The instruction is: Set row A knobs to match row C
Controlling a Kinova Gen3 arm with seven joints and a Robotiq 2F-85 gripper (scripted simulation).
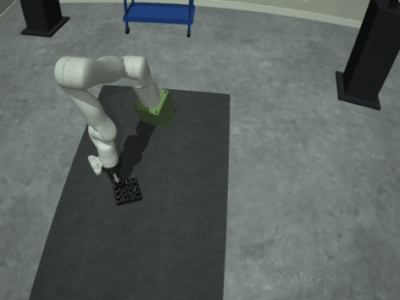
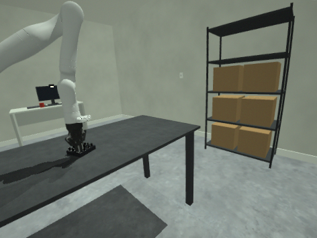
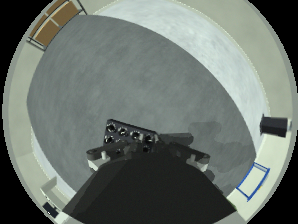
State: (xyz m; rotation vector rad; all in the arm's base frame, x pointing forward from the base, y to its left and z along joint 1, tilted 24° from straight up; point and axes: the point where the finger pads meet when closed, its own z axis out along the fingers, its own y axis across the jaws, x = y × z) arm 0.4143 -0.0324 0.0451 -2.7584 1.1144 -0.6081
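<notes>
The black knob box (image 1: 130, 202) (image 2: 80, 154) (image 3: 116, 135) stands flat on the dark table, its top covered with small black knobs with light markings. My gripper (image 1: 117, 180) (image 2: 78, 150) points down over the box, with its fingertips low among the knobs near one edge. The fingers appear slightly apart, with a narrow gap and no clearly held knob. In the wrist view the gripper's body hides much of the box; one full row and part of another show. Names, most line directions and the socket are too small or hidden, so I cannot tell which knob is under the fingertips.
The table (image 1: 178, 237) (image 2: 134, 134) (image 3: 150, 75) extends around the box. The green arm base (image 1: 156, 114) stands at its far end in the top view. The arm's shadow falls beside the box. A shelf with boxes (image 2: 228, 78) and a blue cart (image 1: 158, 13) stand away from the table.
</notes>
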